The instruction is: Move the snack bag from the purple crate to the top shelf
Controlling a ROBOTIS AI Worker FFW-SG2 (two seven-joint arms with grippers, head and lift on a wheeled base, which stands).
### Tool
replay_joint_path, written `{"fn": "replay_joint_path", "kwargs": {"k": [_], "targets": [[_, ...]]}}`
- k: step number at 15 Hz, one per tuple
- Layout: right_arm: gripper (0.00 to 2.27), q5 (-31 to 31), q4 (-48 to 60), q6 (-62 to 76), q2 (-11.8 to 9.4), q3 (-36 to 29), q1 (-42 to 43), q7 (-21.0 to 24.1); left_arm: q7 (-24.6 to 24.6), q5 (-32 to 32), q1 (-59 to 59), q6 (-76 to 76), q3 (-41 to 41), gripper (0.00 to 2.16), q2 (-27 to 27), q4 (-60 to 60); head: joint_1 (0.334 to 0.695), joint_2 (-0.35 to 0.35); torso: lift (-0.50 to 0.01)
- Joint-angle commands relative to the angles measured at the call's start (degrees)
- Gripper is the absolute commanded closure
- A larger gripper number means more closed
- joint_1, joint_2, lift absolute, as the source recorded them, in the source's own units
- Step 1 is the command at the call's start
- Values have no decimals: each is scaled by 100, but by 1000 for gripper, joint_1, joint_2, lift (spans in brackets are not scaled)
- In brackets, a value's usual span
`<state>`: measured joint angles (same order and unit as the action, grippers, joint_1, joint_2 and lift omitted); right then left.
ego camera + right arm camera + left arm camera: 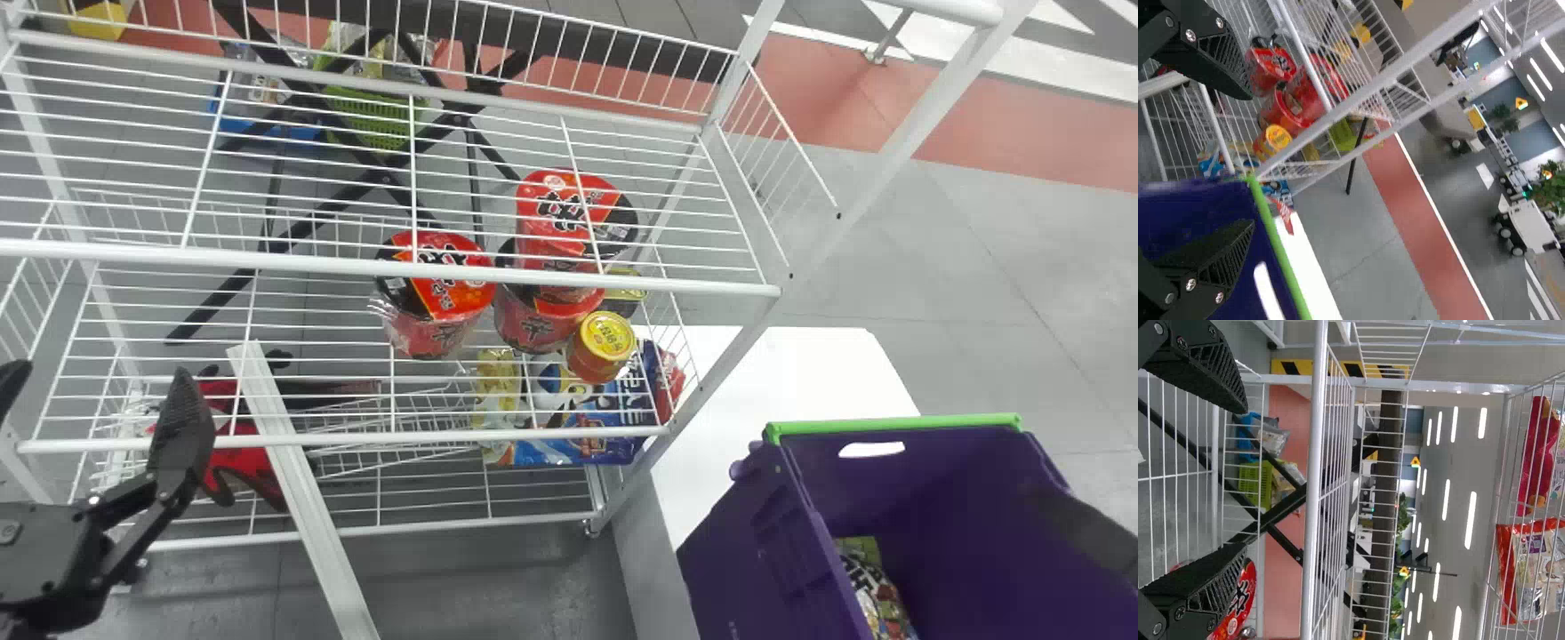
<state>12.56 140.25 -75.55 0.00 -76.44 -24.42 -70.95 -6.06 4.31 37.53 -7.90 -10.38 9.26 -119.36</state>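
Note:
In the purple crate (765, 542) at the lower right of the head view lies a snack bag (876, 591), partly hidden by the crate's wall. The right gripper (1080, 533) is a blurred dark shape over the crate's right side; in the right wrist view the right gripper (1251, 160) is open and empty, one finger across the crate's interior. At the shelf's left front, the left gripper (98, 409) is parked; the left wrist view has the left gripper (1245, 479) open with nothing held. A top shelf (1501, 493) behind wire holds a red-edged bag (1528, 573) and a red packet (1538, 453).
Red noodle cups (436, 293) and a yellow-lidded jar (605, 342) stand on the rack's wire shelf, above bags (569, 436) lower down. A white post (853, 178) rises between rack and crate. The crate is beside a white table (800, 373).

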Motion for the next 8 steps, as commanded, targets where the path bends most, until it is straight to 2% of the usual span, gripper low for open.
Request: {"fn": "replay_joint_path", "kwargs": {"k": [1, 5, 8], "targets": [[157, -623, -490, 738, 5, 120, -177, -130, -18, 0, 0, -23, -8, 103, 5, 36, 695, -350, -451], [144, -1819, -806, 1687, -123, 481, -423, -306, -18, -26, -26, -23, -26, 103, 5, 115, 695, -350, -451], [144, -2504, -1079, 2109, -317, 753, -590, -420, -26, -26, -70, -23, -43, 103, 5, 185, 695, -350, -451]]}}
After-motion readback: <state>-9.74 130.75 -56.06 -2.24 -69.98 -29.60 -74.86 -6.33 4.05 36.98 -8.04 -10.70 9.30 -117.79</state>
